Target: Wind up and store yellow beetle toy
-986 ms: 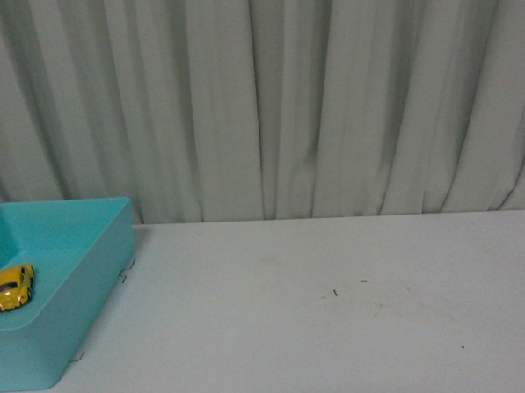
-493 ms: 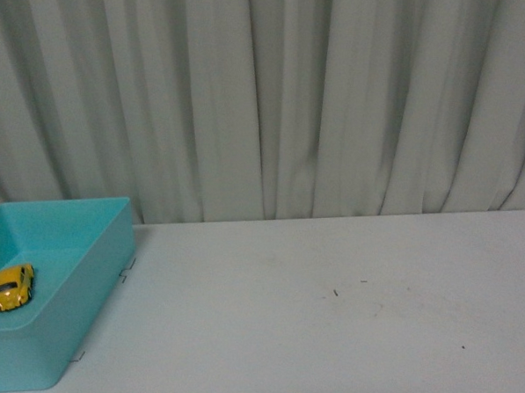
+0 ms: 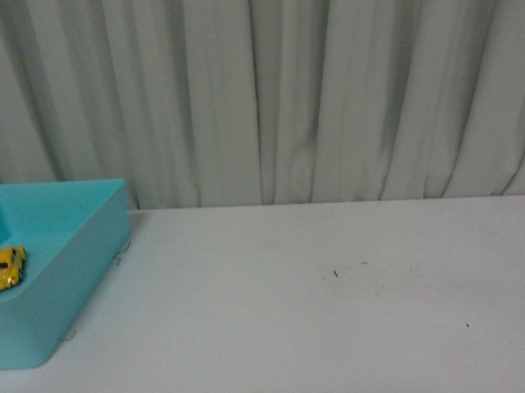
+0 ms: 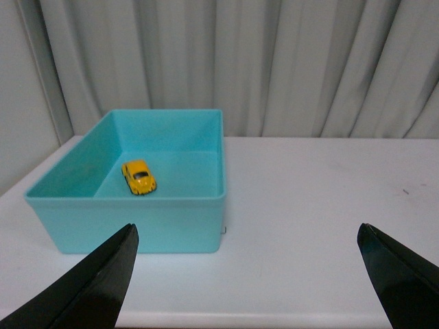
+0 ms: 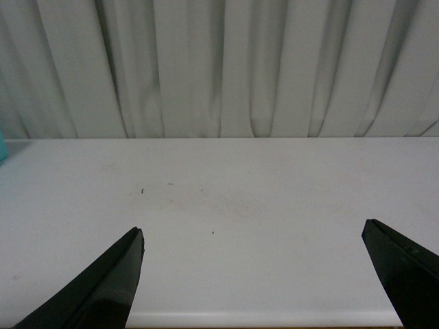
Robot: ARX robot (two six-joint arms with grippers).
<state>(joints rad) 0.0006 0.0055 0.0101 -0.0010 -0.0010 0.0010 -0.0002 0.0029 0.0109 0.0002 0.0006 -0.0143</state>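
Pale pleated curtains [image 3: 327, 87] hang behind a white bench [image 3: 321, 308]. At the bench's left edge sits a teal bin [image 4: 171, 226], and the yellow beetle toy [image 4: 138, 177] rests on its floor, clear of the walls. Left gripper [image 4: 247, 281] hangs short of the bin, fingers [image 4: 96, 281] spread wide, holding nothing. Right gripper [image 5: 254, 281] hovers over bare bench, fingers [image 5: 103, 288] wide apart too.

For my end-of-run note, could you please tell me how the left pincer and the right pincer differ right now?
The left pincer faces the turquoise plastic bin holding the small glossy yellow beetle toy car; the right pincer faces only bare white tabletop. The left one looks at a bin wall, the right one at scattered dark specks. Both are open, empty and clear of the toy.
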